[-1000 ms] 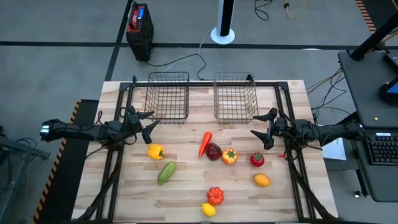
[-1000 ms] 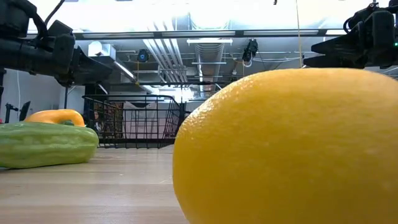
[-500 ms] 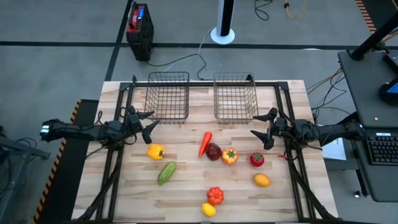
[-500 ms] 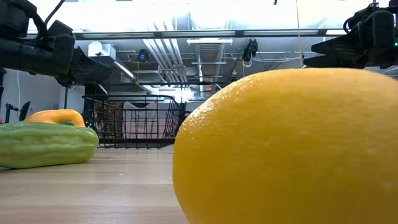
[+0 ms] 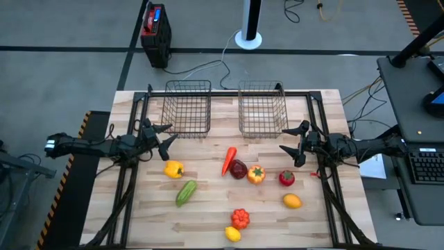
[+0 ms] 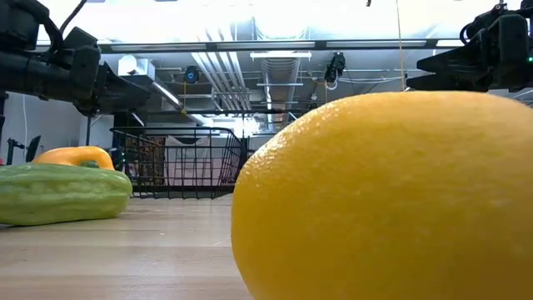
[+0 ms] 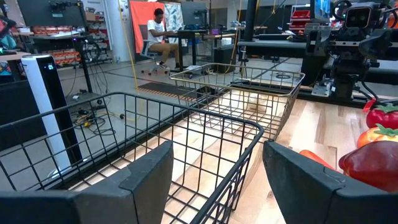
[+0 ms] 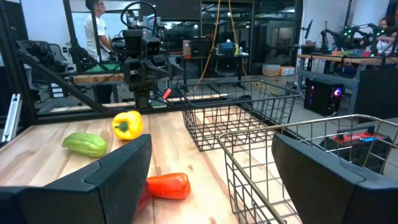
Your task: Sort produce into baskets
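Note:
Two dark wire baskets, left point(image 5: 187, 107) and right point(image 5: 262, 109), stand at the table's far side, nothing showing in them. The produce lies on the wood: yellow pepper point(image 5: 173, 169), green cucumber point(image 5: 186, 192), orange carrot point(image 5: 229, 160), dark red apple point(image 5: 238, 169), orange-and-yellow tomato point(image 5: 256, 174), red pepper point(image 5: 286, 178), orange point(image 5: 292, 201), red tomato point(image 5: 240, 218), lemon point(image 5: 232, 234). My left gripper point(image 5: 165, 135) is open and empty beside the left basket's near left corner. My right gripper point(image 5: 295, 139) is open and empty near the right basket's near right corner.
Black table frame bars point(image 5: 125, 187) run along the left, right and far sides of the table. In the low view the lemon point(image 6: 383, 200) fills the foreground. A person point(image 7: 158, 28) sits in the room beyond the table.

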